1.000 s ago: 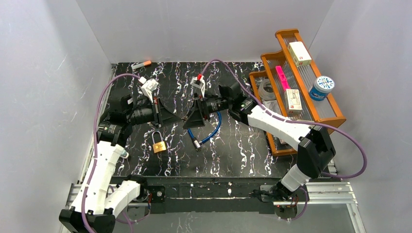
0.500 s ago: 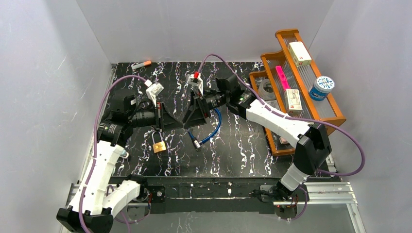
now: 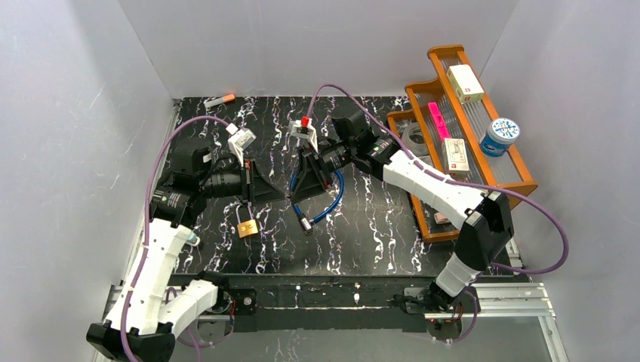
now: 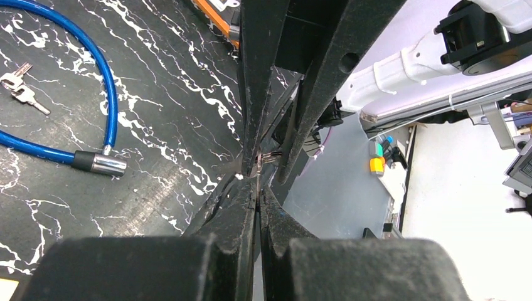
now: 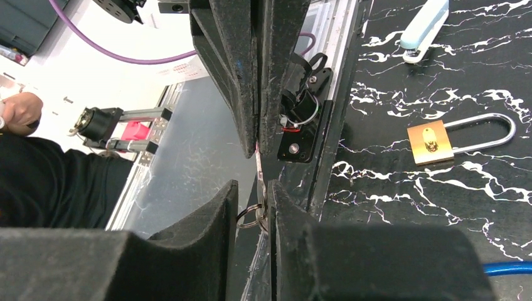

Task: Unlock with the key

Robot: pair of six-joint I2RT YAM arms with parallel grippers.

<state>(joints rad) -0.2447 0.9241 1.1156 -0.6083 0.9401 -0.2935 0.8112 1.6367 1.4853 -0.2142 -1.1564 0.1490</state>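
Two holds on the small silver metal key [image 5: 258, 164], mid-air between the arms | left gripper [image 4: 257, 193] is clamping its blade, right gripper [image 5: 254, 188] its ringed head | light, thin, slippery: I'm judging the flat head safest

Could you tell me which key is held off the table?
The key pinched between the left gripper and right gripper; the other keys lie beside the blue cable lock.
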